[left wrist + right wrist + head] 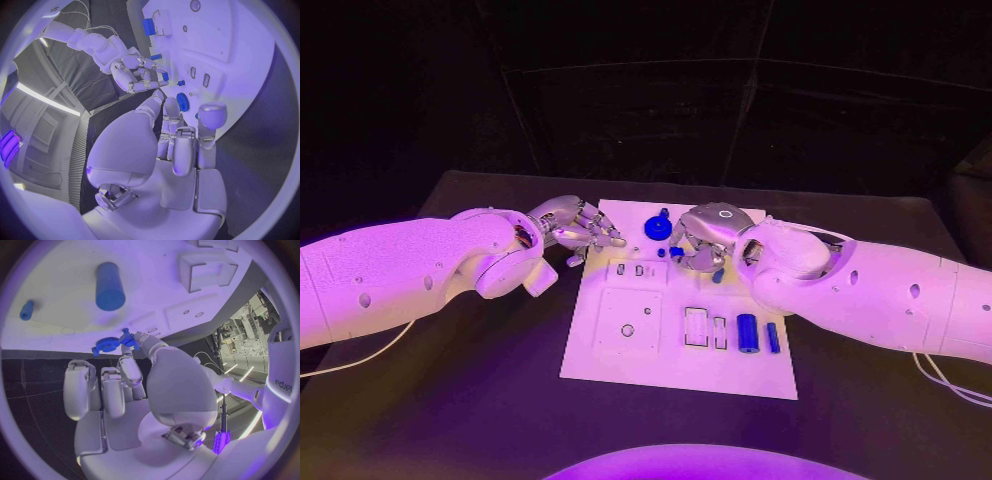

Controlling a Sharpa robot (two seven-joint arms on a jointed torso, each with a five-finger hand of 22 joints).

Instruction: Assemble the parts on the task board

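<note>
Head view: the task board (pixel 678 375) lay at the centre of the black table (pixel 877 420), with bare table along both its long sides. The left hand (pixel 574 228) hovered at the board's far left edge; it held nothing. The right hand (pixel 704 235) hung over the far end, beside a blue gear (pixel 658 228). A thick blue cylinder (pixel 747 332) and a thin blue pin (pixel 773 337) lay well clear, near the board's right edge.

Left wrist view: the left hand's (pixel 178 140) fingers lay close together, empty, just short of the gear (pixel 182 101).

Right wrist view: the right hand (pixel 134 377) pinched a small blue part (pixel 127 337), apart from the gear (pixel 107 344).
</note>
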